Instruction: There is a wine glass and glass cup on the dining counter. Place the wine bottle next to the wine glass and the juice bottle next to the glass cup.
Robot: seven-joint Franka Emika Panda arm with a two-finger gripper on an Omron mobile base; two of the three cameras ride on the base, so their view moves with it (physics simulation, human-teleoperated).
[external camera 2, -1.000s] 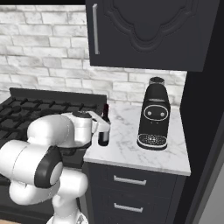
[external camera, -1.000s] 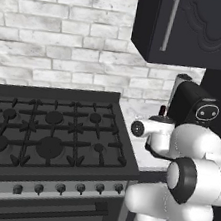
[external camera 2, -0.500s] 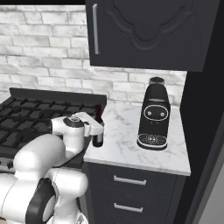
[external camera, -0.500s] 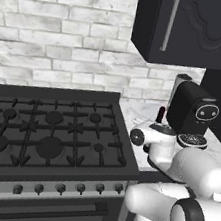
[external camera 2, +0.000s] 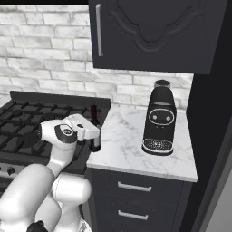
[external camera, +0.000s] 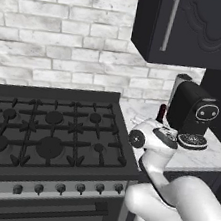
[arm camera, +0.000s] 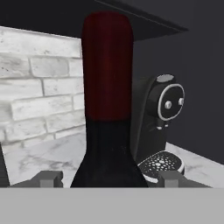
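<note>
The robot's two-finger gripper (arm camera: 108,177) is sitting low against the near-black glass wine bottle with a long slim neck and dark red capsule (arm camera: 107,105), and the two small dark fingertips (arm camera: 48,178) are flanking the bottle's shoulder, one on each side. The fingers are standing partly spread, about as wide as the bottle's body where it widens below the neck. From the hand view the tips are appearing just beside the dark glass, yet whether they are pressing on it or leaving a sliver of gap cannot be told.

The wine bottle is standing upright between the fingers, its red capsule rising straight above them. Beyond the fingers and to one side, a tall black coffee machine with a round face and a perforated drip tray (arm camera: 159,127) is standing on the small white grey-veined marble worktop (arm camera: 39,157). Behind the bottle, farther from the fingers, a white brick wall (arm camera: 35,87) is running across.

In the right base view the gripper (external camera 2: 94,136) is reaching to the worktop's (external camera 2: 136,149) edge next to the black gas stove (external camera 2: 22,122), with the bottle's red top (external camera 2: 94,111) showing just above the white hand. In the left base view the bottle's neck (external camera: 161,112) is peeking up beyond the hand, close beside the coffee machine (external camera: 190,112), with a dark wall cabinet (external camera: 196,30) hanging overhead.
</note>
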